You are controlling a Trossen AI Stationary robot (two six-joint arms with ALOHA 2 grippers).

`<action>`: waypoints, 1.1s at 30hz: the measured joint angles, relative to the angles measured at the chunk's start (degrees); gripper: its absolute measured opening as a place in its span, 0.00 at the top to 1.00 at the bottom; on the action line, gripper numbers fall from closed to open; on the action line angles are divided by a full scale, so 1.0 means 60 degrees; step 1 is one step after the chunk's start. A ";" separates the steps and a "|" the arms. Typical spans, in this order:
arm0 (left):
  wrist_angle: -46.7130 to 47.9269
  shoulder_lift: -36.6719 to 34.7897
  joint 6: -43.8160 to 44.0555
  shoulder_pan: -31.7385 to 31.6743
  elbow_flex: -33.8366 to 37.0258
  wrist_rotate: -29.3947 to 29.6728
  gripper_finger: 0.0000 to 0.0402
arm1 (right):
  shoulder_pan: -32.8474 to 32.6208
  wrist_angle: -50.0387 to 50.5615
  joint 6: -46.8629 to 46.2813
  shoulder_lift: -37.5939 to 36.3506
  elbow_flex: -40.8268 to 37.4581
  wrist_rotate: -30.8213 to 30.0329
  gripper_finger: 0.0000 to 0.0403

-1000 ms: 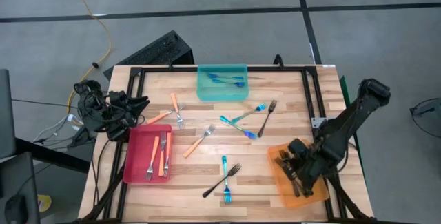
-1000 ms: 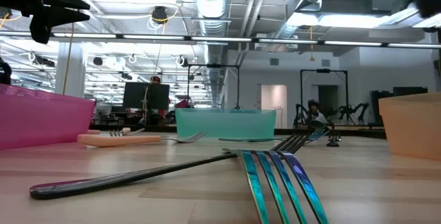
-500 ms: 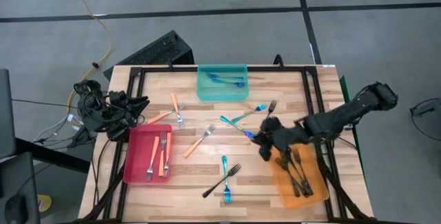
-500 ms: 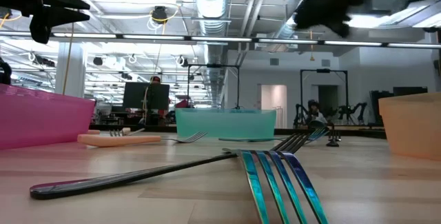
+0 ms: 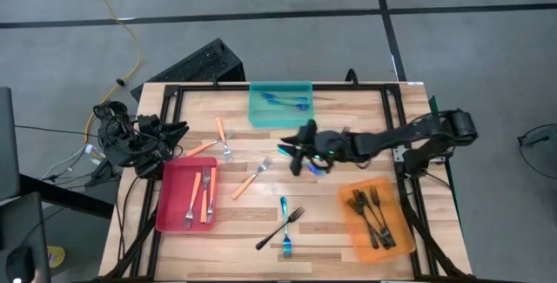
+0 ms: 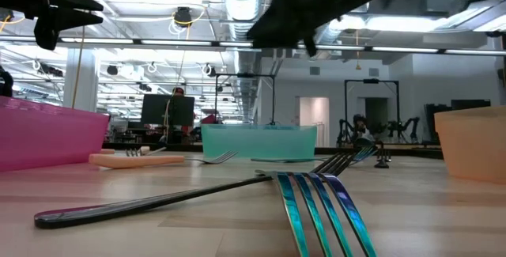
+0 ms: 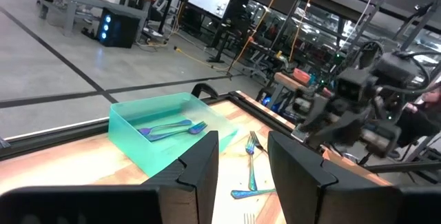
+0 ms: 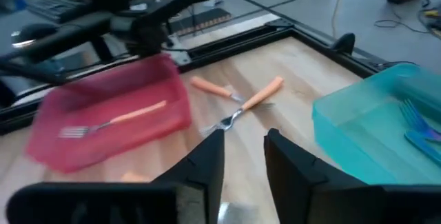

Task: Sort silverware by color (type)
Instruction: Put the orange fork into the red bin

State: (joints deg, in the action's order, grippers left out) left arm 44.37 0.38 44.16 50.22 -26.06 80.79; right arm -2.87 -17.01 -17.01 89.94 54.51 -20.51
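Right pincer (image 5: 302,158) empty, fingers parted, nothing between them; hovers above table (image 5: 244,231) middle, over crossed blue forks (image 5: 306,154) and dark fork (image 5: 338,149), likely next pick. Teal tray (image 5: 280,105) with blue forks just beyond; orange tray (image 5: 355,235) with dark forks behind; red tray (image 5: 171,209) with orange-handled forks ahead. Left pincer (image 7: 242,156) open, parked at table edge.
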 joint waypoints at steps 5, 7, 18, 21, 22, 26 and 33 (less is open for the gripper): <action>-0.0006 0.0000 0.0000 -0.0004 0.0000 0.0005 0.72 | 0.0328 0.0246 0.0313 0.1903 0.1836 0.0062 0.60; 0.0001 0.0000 0.0000 0.0000 0.0000 -0.0002 0.72 | 0.0411 0.0720 0.0386 0.2648 0.2824 0.0069 0.59; -0.0006 0.0000 0.0000 -0.0002 0.0000 -0.0003 0.72 | 0.0951 0.5418 0.0847 0.6891 0.9368 0.0156 0.58; -0.0003 0.0000 0.0000 0.0000 0.0000 -0.0003 0.72 | 0.1014 0.6332 0.0847 0.7788 1.0739 0.0196 0.58; -0.0004 0.0000 0.0000 -0.0001 0.0000 -0.0005 0.72 | 0.1015 0.6606 0.0846 0.8053 1.1131 0.0202 0.58; -0.0006 0.0000 0.0000 -0.0004 0.0000 -0.0070 0.72 | 0.0969 0.7104 0.0837 0.8866 1.2142 0.0462 0.58; -0.0002 0.0000 -0.0011 -0.0001 0.0000 -0.0169 0.72 | 0.0947 0.6563 0.0336 0.9323 1.2458 0.0557 0.58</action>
State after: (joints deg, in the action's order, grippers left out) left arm 44.36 0.38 44.10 50.21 -26.06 79.77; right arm 2.82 22.37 -14.99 145.88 129.26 -17.17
